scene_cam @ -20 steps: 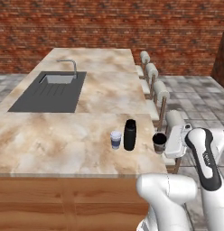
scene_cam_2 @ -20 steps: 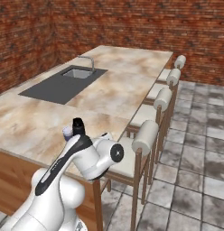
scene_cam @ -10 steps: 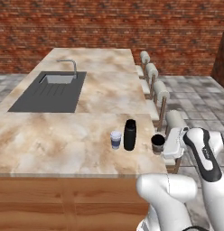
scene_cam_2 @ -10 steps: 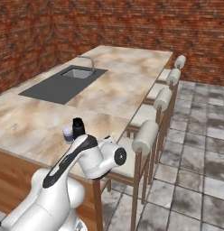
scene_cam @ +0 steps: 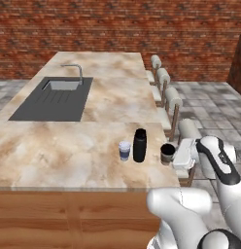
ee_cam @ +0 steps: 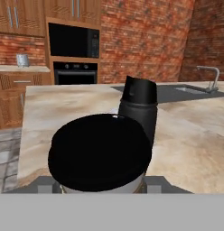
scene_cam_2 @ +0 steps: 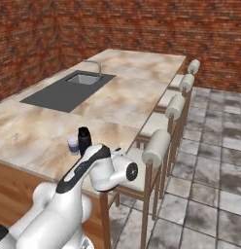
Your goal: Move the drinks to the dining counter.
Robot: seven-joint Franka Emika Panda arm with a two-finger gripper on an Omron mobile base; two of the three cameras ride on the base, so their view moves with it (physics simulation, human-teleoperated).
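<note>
We see our pincer (scene_cam: 172,156) closed around the coffee cup (scene_cam: 167,153) just above the bench (scene_cam: 69,151); black bottle (scene_cam: 140,145) just beside; white cup (scene_cam: 124,150) next.

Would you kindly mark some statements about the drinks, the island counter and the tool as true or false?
1. All three drinks are upright on or just above the dining counter. True.
2. The black bottle stands between the white cup and the coffee cup. True.
3. The white cup sits inside the sink. False: it stands on the marble near the front edge.
4. The tool is closed around the coffee cup. True.
5. The stools are tipped over. False: they stand upright along the counter's side.
</note>
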